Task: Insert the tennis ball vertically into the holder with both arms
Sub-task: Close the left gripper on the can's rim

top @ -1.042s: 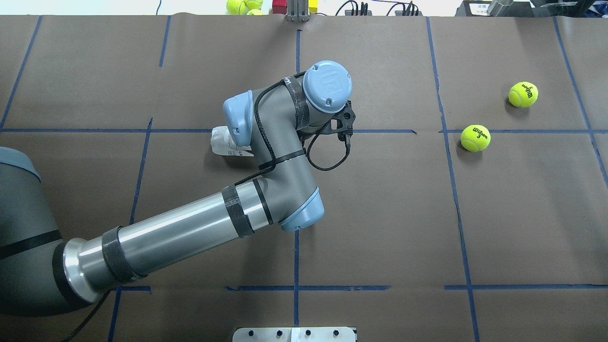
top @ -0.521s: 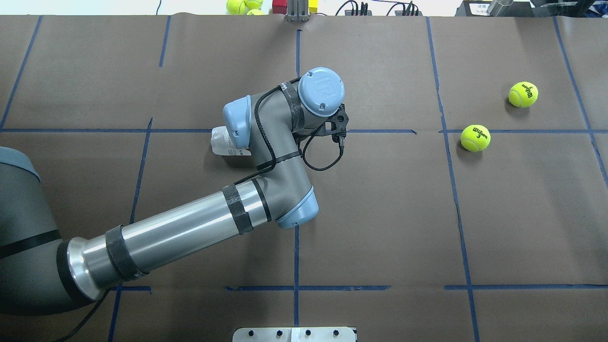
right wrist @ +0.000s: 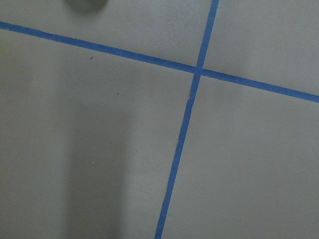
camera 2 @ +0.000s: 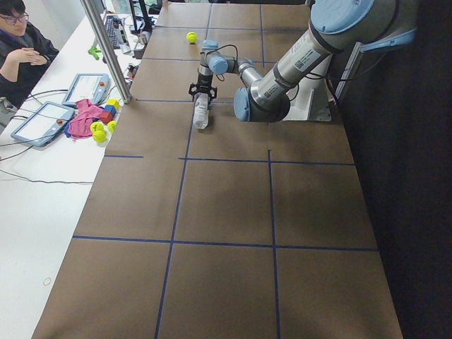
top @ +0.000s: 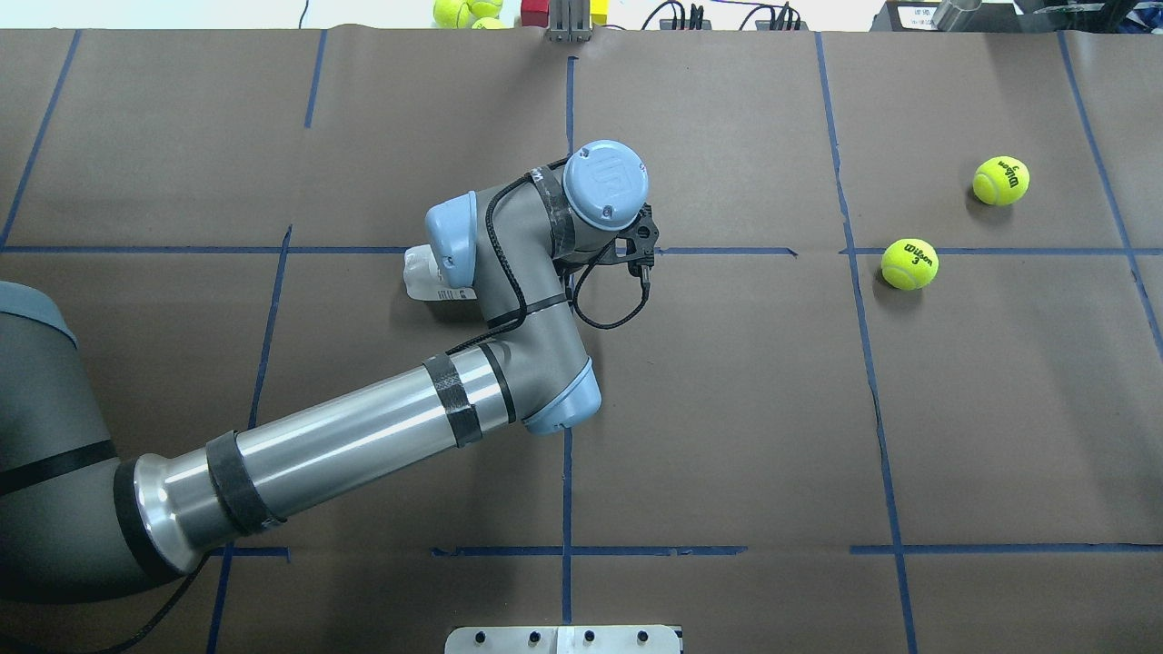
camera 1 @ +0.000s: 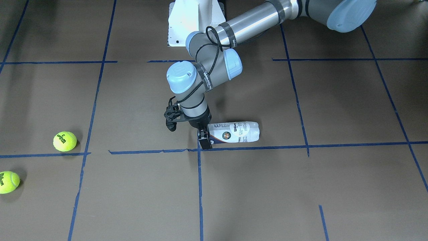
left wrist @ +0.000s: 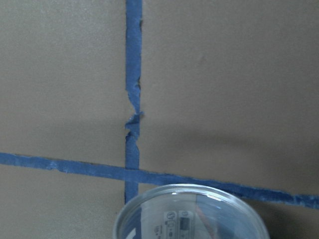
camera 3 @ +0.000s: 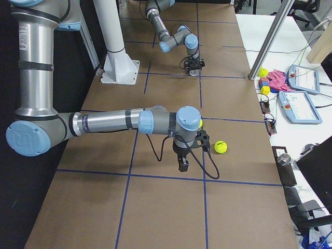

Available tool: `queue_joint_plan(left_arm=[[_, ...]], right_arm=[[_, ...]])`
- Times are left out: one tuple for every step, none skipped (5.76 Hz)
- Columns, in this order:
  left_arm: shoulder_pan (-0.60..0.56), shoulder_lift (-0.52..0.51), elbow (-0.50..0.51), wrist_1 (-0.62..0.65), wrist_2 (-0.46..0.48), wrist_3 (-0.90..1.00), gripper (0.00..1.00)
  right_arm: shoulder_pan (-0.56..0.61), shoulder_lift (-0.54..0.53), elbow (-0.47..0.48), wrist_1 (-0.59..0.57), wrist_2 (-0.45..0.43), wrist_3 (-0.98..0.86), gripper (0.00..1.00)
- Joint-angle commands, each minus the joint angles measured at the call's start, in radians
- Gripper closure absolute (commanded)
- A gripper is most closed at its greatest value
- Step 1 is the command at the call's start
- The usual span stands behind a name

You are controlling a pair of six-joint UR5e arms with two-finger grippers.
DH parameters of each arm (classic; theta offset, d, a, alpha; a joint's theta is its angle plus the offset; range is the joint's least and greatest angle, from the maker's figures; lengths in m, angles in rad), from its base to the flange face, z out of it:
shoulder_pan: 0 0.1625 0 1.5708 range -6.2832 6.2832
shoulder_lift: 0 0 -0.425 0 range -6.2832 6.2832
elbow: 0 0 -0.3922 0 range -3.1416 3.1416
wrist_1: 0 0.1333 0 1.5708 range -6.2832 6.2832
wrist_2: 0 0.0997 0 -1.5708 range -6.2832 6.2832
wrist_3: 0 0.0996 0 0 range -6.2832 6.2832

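The holder (camera 1: 234,131), a clear Wilson can, lies on its side on the brown table, its mouth toward the view's left. Only its closed end (top: 420,272) shows from overhead, past the left arm. My left gripper (camera 1: 204,138) points down at the mouth end, fingers apart astride the rim; that rim (left wrist: 192,211) fills the bottom of the left wrist view. Two tennis balls (top: 909,263) (top: 1000,180) rest at the table's right. My right gripper (camera 3: 183,165) hangs above the table near one ball (camera 3: 221,147); I cannot tell whether it is open or shut.
The white pedestal (camera 1: 195,23) stands at the robot's side of the table. Blue tape lines (right wrist: 182,144) grid the brown paper. A person (camera 2: 21,42) sits by a side table with tablets and toys. More balls (top: 463,11) lie beyond the far edge.
The left wrist has come lower and slightly back toward the robot over the can's mouth end. The balls and the can have not moved.
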Motion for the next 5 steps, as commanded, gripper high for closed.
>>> queue_joint_plan(left_arm=[[-0.001, -0.001, -0.003, -0.002, 0.0, -0.006, 0.23], [-0.001, -0.001, -0.007, -0.002, 0.0, -0.009, 0.23], [-0.003, -0.003, -0.021, -0.01, 0.0, -0.018, 0.23], [-0.003, -0.003, -0.038, -0.034, -0.002, -0.056, 0.24], [-0.006, -0.003, -0.115, -0.027, -0.008, -0.066, 0.24]], right_arm=[[-0.001, 0.0, -0.001, 0.0, -0.001, 0.0, 0.0], [-0.001, 0.002, -0.004, 0.0, -0.001, 0.0, 0.0], [-0.001, 0.003, -0.004, 0.0, -0.001, 0.0, 0.0], [-0.001, 0.003, -0.004, 0.0, -0.001, 0.0, 0.0], [-0.001, 0.003, -0.004, 0.0, -0.001, 0.0, 0.0]])
